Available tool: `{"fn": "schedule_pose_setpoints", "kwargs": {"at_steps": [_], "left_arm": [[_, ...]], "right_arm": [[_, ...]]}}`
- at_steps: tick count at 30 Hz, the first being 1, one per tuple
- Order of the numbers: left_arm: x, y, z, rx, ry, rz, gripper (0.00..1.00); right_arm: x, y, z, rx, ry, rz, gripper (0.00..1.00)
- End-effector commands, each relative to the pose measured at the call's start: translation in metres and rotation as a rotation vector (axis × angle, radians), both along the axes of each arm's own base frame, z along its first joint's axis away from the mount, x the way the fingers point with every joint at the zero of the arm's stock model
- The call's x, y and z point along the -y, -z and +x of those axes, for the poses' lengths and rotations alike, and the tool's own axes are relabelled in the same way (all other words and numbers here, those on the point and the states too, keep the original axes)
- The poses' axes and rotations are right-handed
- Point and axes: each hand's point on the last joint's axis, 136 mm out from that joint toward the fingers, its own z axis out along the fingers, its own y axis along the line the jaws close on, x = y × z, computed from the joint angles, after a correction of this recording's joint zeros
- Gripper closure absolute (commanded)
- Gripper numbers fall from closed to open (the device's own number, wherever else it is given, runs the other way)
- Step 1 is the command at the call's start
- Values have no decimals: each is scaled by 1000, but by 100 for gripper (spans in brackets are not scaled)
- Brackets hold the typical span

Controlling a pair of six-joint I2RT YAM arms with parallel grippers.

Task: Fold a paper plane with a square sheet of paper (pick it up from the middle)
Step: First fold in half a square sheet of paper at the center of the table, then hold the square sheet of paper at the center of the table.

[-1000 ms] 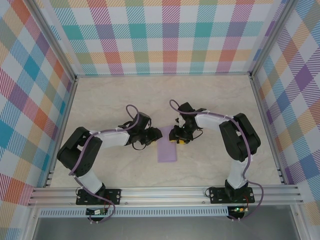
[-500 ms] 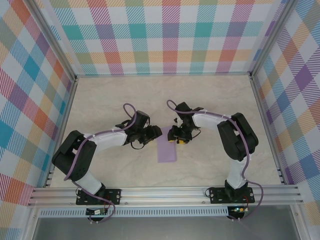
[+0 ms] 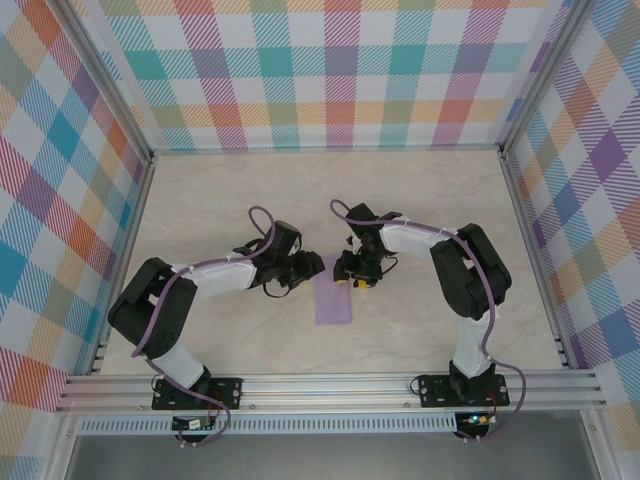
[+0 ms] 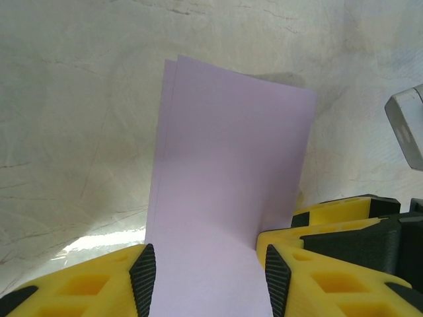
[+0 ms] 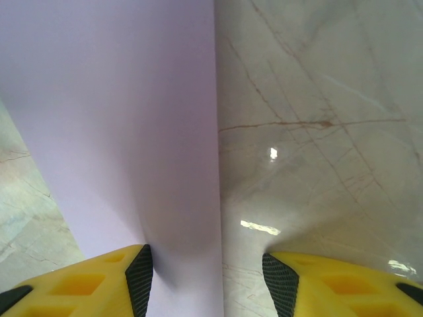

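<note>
The yellow-fingered, black-padded left gripper has nudged in toward the middle. Its jaws are roughly half apart, straddling the far end of the thin lavender-purple paper sheet and pinching nothing I can see. The sheet hasn't budged: folded double, flat on the cream marbled table between the arms. The right gripper has crept in too, half open, one pad over paper, one over bare table. They look to be lining up the next crease.

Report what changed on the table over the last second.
The right arm leaned slightly left; the left arm swayed at the elbow. Nothing was gripped or released. The folded paper stayed put, with the left fingers and right fingers open at its far end.
</note>
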Motion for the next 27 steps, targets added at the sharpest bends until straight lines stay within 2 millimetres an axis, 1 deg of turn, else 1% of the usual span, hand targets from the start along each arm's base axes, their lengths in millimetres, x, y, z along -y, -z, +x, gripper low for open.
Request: {"fn": "schedule_pose_setpoints", "kwargs": {"at_steps": [1,8,12,16,20,27], "left_arm": [[4,-3,5,-1,5,-24,52],[7,1,2,-14,14,-45,57],[5,1,2,-10,10,-38,58],[0,1,4,-2,-13,-15,59],[-12,1,4,1,-55,29,59],[-22,-2,4,3,-96,53,59]], "right_arm": [[41,71,-17,-55,-1,-233,46],[45,76,-18,-51,-24,-249,46],[46,77,-19,-41,-60,-253,46],[48,79,-18,-32,-84,-265,46],[49,83,-18,-30,-95,-278,46],[50,89,-19,-43,-85,-290,47]]}}
